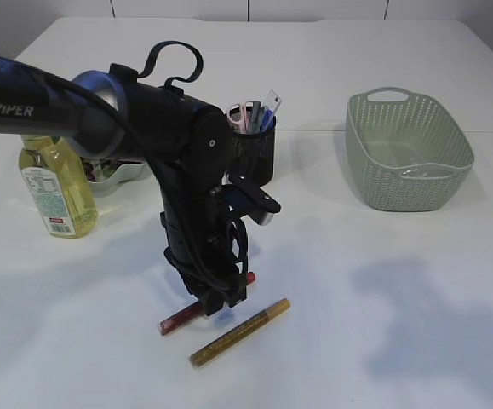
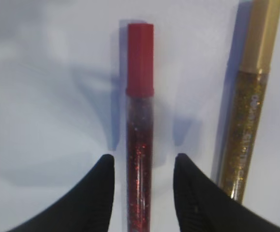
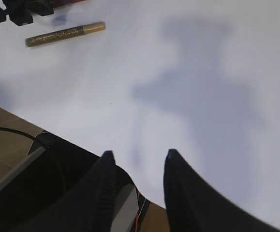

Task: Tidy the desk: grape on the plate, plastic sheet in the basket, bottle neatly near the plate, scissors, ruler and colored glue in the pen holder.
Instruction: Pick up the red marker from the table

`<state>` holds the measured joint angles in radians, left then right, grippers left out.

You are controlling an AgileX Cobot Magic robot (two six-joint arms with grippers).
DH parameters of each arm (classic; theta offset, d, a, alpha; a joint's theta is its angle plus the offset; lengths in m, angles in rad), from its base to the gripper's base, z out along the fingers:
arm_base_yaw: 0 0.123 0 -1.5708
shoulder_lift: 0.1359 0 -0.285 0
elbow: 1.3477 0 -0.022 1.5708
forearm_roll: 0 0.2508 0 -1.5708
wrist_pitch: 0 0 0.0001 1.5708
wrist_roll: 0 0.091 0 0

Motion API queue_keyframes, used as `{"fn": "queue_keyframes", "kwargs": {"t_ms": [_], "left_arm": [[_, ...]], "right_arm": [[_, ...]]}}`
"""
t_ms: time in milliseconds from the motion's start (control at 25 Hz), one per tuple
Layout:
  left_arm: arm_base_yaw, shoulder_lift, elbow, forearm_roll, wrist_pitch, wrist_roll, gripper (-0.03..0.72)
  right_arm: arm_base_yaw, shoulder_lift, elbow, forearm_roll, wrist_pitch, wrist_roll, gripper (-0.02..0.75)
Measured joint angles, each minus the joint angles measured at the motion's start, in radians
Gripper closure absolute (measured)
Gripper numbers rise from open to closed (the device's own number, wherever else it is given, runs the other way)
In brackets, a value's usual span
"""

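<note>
From across the room, the left gripper (image 1: 225, 298) is down at the bench (image 1: 382, 281) with its fingers planted over the red glitter glue (image 1: 178, 319); the gold glitter glue (image 1: 239, 331) lies just beside them, on the side nearer me. The pen holder (image 1: 253, 145), already stocked with scissors and a ruler, stands well behind the fingers, with the bottle (image 1: 57, 187) and the plate (image 1: 118, 173) off to the left and the basket (image 1: 408, 152) far to the right. Through the left wrist camera the two fingers (image 2: 96, 193) sit partly apart, straddling the red tube's clear barrel near the tube's middle without touching it. Gripping that close to the middle, I'd expect the tube to lift fairly level, unless it rolls out as the fingers close. The right finger also stands close to the gold tube, and could nudge it. From the right wrist camera the right gripper (image 3: 137, 162) hangs half open over bare bench near the edge, holding nothing.
</note>
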<state>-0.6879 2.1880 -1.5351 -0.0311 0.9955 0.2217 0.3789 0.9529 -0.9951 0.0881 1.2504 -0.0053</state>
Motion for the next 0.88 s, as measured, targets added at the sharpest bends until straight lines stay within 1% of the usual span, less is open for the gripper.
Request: {"fn": "queue_keyframes", "kwargs": {"t_ms": [560, 880], "left_arm": [[0.000, 0.001, 0.000, 0.000, -0.016, 0.002, 0.390], [0.000, 0.005, 0.000, -0.029, -0.016, 0.002, 0.390]], "right_arm": [[0.000, 0.000, 0.000, 0.000, 0.000, -0.004, 0.459], [0.000, 0.000, 0.000, 0.000, 0.000, -0.004, 0.459]]}}
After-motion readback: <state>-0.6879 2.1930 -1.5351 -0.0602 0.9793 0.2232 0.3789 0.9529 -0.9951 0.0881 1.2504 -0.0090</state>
